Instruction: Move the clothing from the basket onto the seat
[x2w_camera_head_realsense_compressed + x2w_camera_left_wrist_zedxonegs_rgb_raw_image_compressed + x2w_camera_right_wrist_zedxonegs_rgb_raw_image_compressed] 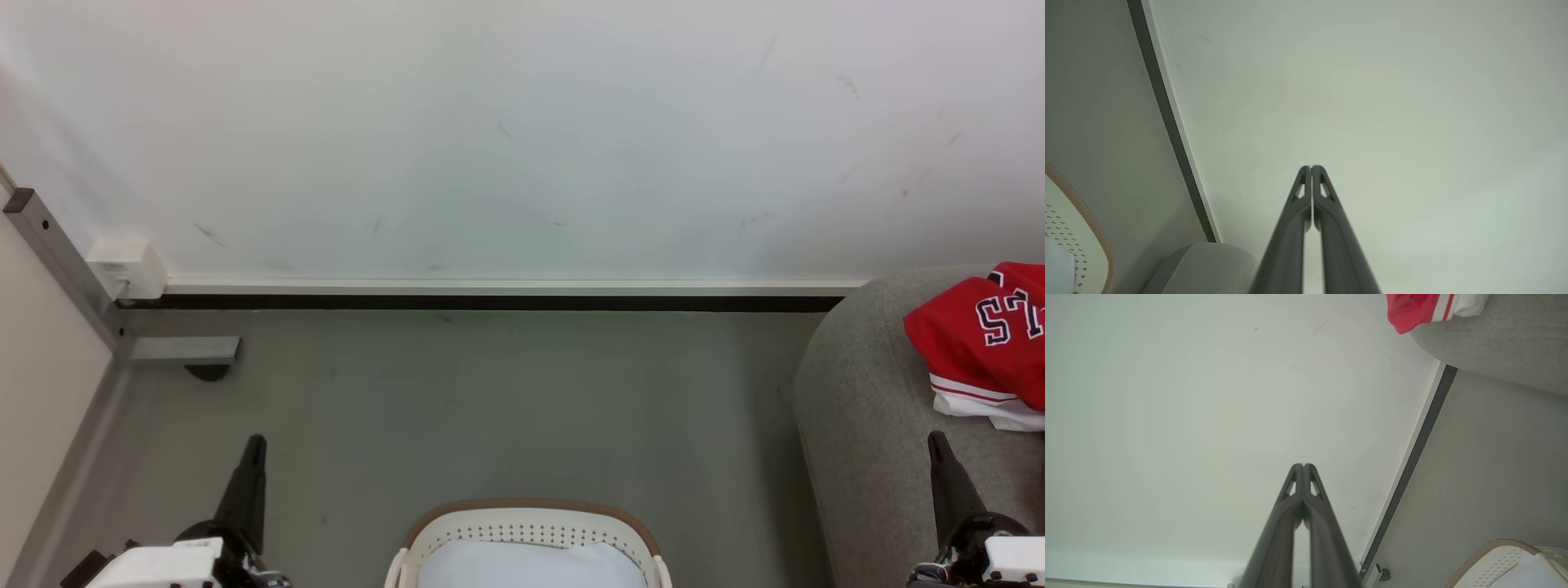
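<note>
The red clothing [988, 335], a jersey with navy white-outlined lettering and white striped trim, lies on the grey sofa seat [865, 408] at the right edge of the head view; its hem [1412, 310] shows in the right wrist view on the seat [1494, 339]. The white perforated basket [531, 531] with a tan rim stands at the bottom centre, a pale white lining inside; no red cloth shows in it. My left gripper [255, 445] is shut and empty at lower left, its tips [1310, 168] together. My right gripper [937, 441] is shut and empty, its tips [1303, 466] together.
A white wall with a dark baseboard [490, 302] runs across ahead. A grey metal post and bracket [98, 310] with a white box [126, 265] stand at the left. Grey floor [490, 408] lies between basket and wall. The basket rim [1081, 212] and sofa corner [1204, 265] show.
</note>
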Robot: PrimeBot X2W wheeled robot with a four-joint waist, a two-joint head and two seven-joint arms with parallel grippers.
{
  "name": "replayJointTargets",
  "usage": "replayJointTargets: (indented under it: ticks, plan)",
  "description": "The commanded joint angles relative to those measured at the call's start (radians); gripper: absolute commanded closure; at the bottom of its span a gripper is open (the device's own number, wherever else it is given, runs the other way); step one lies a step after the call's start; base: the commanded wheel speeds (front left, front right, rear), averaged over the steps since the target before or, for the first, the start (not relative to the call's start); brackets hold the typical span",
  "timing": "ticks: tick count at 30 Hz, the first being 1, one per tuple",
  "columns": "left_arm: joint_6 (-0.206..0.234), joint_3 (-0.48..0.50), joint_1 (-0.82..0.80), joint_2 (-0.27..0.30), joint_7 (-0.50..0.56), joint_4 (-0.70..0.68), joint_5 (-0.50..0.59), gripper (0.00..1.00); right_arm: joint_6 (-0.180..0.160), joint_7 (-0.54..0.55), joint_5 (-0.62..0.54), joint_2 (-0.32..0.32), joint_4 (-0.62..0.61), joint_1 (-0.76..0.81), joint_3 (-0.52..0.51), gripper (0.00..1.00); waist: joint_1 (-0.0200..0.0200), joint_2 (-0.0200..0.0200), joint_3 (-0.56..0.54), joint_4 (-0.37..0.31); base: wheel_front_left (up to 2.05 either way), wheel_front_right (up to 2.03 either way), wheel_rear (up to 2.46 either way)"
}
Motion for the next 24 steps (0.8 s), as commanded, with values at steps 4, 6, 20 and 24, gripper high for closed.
replayJointTargets:
  ticks: [4, 6, 20, 24]
  plan:
    - [-0.004, 0.002, -0.005, 0.007, 0.005, -0.002, -0.013, 1.0, -0.002, 0.004, 0.0, 0.0, -0.005, -0.006, -0.004, 1.0, 0.0, 0.0, 0.0, 0.0, 0.0, 0.0, 0.0]
    - [-0.004, 0.002, -0.005, 0.007, 0.005, -0.002, -0.013, 1.0, -0.002, 0.004, 0.0, 0.0, -0.005, -0.006, -0.004, 1.0, 0.0, 0.0, 0.0, 0.0, 0.0, 0.0, 0.0]
    - [-0.004, 0.002, -0.005, 0.007, 0.004, -0.002, -0.013, 1.0, -0.002, 0.004, 0.0, 0.0, -0.005, -0.006, -0.004, 1.0, 0.0, 0.0, 0.0, 0.0, 0.0, 0.0, 0.0]
    - [-0.004, 0.002, -0.005, 0.007, 0.004, -0.002, -0.013, 1.0, -0.002, 0.004, 0.0, 0.0, -0.005, -0.006, -0.004, 1.0, 0.0, 0.0, 0.0, 0.0, 0.0, 0.0, 0.0]
